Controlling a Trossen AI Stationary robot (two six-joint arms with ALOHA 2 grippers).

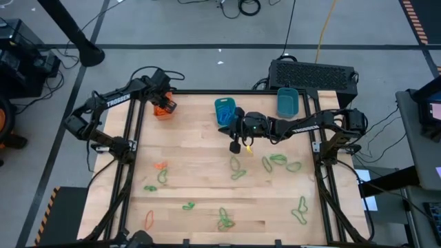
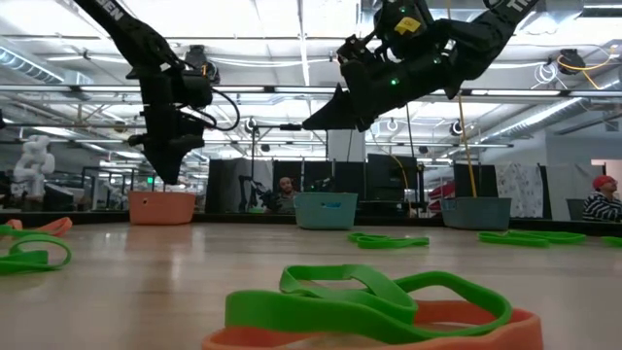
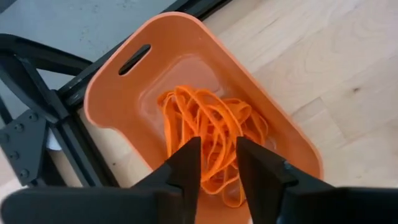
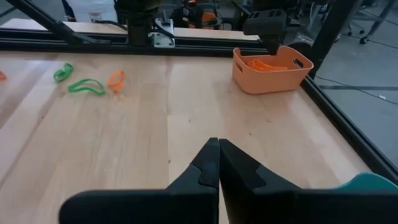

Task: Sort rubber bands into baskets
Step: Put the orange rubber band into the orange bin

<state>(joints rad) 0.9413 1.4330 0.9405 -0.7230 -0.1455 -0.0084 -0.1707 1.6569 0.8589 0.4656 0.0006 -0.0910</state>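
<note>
Wooden table [image 1: 207, 179], framed in black rails, filling the middle of the high view. Behind it, at about one o'clock from the table's centre, a big black box [image 1: 313, 73].

Left arm [image 1: 114, 103] reaching in from ten o'clock, its left gripper [image 3: 217, 163] hanging right over the orange basket [image 1: 164, 108] at the table's eleven o'clock corner. Fingers [image 3: 186, 165] parted a little, gripping nothing, with a tangle of orange rubber bands [image 3: 208, 127] lying in the basket just below the tips.

Right arm [image 1: 310, 125] stretched in from three o'clock toward the back middle of the table. Right gripper [image 4: 219, 163] raised off the wood, tips pressed together, holding nothing that can be made out. Something small and yellow [image 1: 249, 146] just beside it in the high view; cannot tell whether held or lying on the table.

Two teal baskets along the back edge: one [image 1: 224, 110] at twelve o'clock, just beside the right gripper, the other [image 1: 287, 101] at one o'clock.

Loose bands scattered over the near half of the table: green loops [image 1: 279, 159] at four o'clock, more green [image 1: 225, 219] at six, an orange band [image 1: 160, 166] at nine with a green one [image 1: 162, 177] touching it.

In the low view, a green band [image 2: 389, 292] lying on an orange one [image 2: 457, 326] nearest the camera.
</note>
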